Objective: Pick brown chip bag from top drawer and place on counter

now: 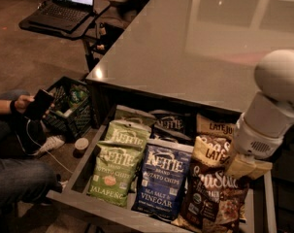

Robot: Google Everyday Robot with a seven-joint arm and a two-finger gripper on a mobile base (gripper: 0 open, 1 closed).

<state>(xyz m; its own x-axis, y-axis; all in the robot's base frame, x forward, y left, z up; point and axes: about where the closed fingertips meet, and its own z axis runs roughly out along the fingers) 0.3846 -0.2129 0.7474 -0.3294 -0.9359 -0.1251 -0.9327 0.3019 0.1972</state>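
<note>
The top drawer (82,165) stands pulled out below the counter (185,57), filled with rows of chip bags. The brown chip bag (212,198), dark with white Sea Salt script, lies at the front of the right row. Two more Late July bags (212,149) lie behind it. My gripper (246,168), under the white arm housing (277,96), is down at the top right edge of the front brown bag, touching or just above it.
A blue Kettle vinegar bag (163,178) and green Kettle jalapeno bags (115,171) fill the middle and left rows. A seated person (10,178) holding a phone, a black crate (71,108) and a laptop table (64,18) are at the left.
</note>
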